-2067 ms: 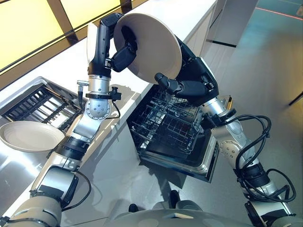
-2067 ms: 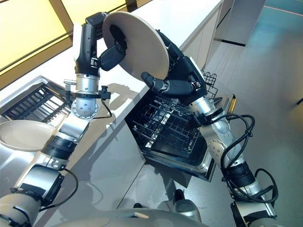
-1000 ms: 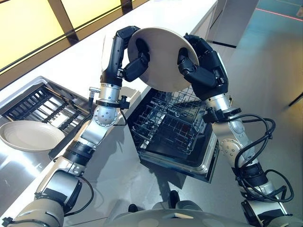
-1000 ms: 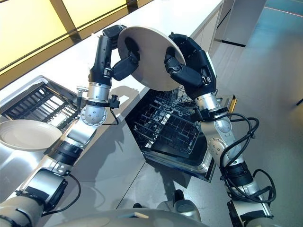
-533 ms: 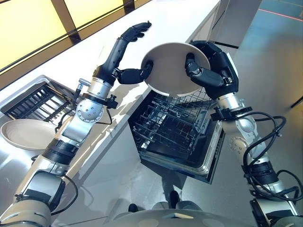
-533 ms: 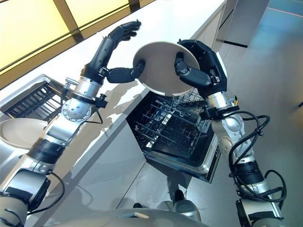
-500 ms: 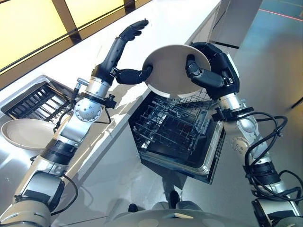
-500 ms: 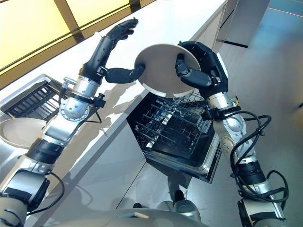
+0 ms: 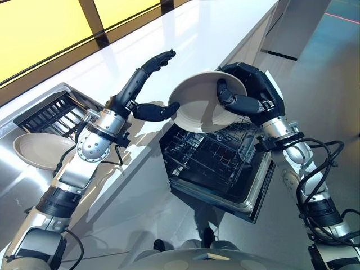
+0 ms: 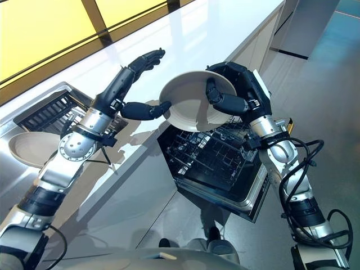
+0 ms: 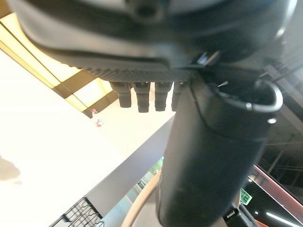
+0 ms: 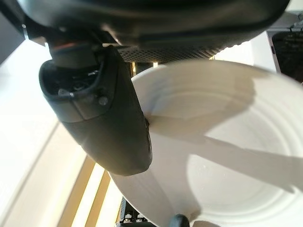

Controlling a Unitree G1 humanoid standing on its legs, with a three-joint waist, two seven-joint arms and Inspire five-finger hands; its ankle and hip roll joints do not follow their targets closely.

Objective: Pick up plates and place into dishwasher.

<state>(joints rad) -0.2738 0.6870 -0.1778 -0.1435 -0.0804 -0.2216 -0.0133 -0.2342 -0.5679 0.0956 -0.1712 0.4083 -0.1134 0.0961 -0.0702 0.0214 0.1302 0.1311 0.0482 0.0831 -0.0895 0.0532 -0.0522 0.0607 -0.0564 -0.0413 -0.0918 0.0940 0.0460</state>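
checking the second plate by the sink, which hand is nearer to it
Left. The left hand hangs over the counter, several plate widths from that plate; the right hand, gripping another plate, is farther off.

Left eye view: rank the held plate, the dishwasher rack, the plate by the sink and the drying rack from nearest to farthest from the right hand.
1. Held plate: gripped at its rim by the right hand.
2. Dishwasher rack: just below that hand.
3. Drying rack: across the counter, on the robot's left.
4. Plate by the sink: far left, a little beyond the drying rack.
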